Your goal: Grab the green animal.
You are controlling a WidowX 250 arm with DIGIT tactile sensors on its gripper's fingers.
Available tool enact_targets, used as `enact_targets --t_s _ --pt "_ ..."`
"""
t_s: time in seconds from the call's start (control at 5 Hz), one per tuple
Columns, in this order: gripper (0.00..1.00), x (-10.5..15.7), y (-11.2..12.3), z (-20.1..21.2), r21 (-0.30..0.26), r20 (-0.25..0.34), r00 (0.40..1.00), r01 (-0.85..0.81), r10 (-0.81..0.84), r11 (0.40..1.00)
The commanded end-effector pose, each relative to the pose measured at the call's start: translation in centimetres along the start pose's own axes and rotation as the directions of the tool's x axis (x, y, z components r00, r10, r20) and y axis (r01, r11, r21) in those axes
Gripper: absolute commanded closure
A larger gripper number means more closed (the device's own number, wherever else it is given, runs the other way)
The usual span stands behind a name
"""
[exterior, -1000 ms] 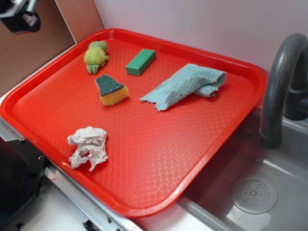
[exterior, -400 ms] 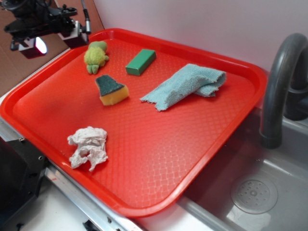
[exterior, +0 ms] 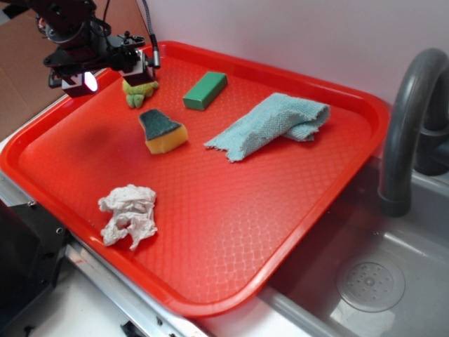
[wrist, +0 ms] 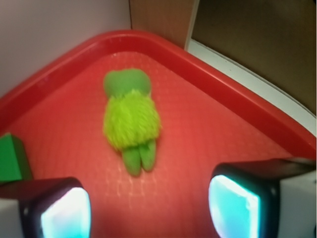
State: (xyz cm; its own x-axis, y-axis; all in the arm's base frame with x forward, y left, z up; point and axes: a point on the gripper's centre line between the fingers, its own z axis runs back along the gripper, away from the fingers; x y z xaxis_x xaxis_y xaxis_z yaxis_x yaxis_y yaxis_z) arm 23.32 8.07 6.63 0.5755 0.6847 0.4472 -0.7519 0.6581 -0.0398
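Note:
The green animal (wrist: 131, 121) is a fuzzy yellow-green plush with a darker green head and two stubby legs, lying in the far left corner of the red tray (wrist: 233, 129). In the exterior view the green animal (exterior: 140, 90) is partly hidden behind the gripper (exterior: 116, 67), which hangs over it. In the wrist view the gripper (wrist: 148, 208) is open, its two glowing pads (wrist: 233, 206) wide apart at the bottom edge. The toy's legs lie just beyond the gap, with nothing between the fingers.
On the tray (exterior: 280, 232) lie a green block (exterior: 205, 90), a yellow sponge with a dark green top (exterior: 163, 130), a light blue cloth (exterior: 273, 123) and a crumpled white tissue (exterior: 129, 214). A sink with a grey faucet (exterior: 407, 126) sits to the right. A wall stands behind.
The gripper has come in from the upper left and moved right and down, now hanging over the green animal and hiding part of it. The objects on the tray have not moved.

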Motion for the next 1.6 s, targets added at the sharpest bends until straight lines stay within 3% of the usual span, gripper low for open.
enact_targets --t_s 0.0,0.6,0.8,1.0,1.2,1.4 --pt "0.00 2.7 0.8 -2.5 0.017 0.034 0.999 -0.044 0.043 0.999" --pt "0.00 4.9 0.0 -5.2 -0.028 -0.007 0.999 -0.034 0.034 0.999" --pt "0.79 5.1 -0.1 -6.4 -0.027 -0.031 0.999 -0.030 0.029 0.999" --pt "1.00 5.7 -0.4 -6.9 -0.027 -0.041 0.999 -0.031 0.030 0.999" --pt "1.00 6.5 -0.4 -5.8 -0.011 -0.099 0.995 -0.007 0.006 1.000" --pt "1.00 6.5 -1.5 -0.9 -0.015 -0.172 0.981 0.086 -0.087 0.996"
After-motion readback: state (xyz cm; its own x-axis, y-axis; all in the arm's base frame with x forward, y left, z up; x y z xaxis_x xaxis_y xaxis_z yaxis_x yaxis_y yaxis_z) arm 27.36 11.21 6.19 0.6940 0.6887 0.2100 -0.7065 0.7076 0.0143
